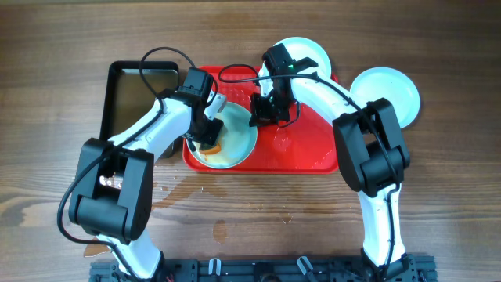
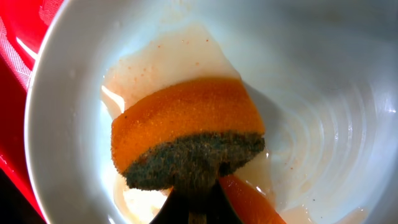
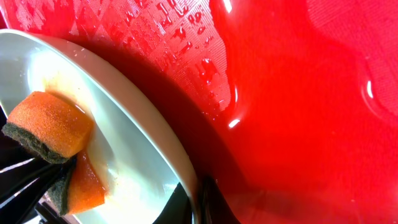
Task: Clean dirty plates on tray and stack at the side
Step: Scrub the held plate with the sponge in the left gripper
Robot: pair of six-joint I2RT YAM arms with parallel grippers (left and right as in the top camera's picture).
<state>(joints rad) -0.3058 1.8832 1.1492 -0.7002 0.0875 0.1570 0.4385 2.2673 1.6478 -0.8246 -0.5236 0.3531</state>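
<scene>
A pale plate (image 1: 235,137) sits on the left of the red tray (image 1: 301,153), smeared with brown-orange liquid (image 2: 180,53). My left gripper (image 1: 208,135) is shut on an orange sponge with a dark scouring side (image 2: 186,127), pressed against the plate's inside. My right gripper (image 1: 261,115) is shut on the plate's right rim (image 3: 186,180), holding it tilted. A second plate (image 1: 307,53) lies at the tray's back edge. A third plate (image 1: 386,92) lies on the table right of the tray.
A black rectangular pan (image 1: 137,90) stands left of the tray. The tray's floor is wet (image 3: 186,43). A wet patch (image 1: 188,192) marks the wooden table in front of the tray.
</scene>
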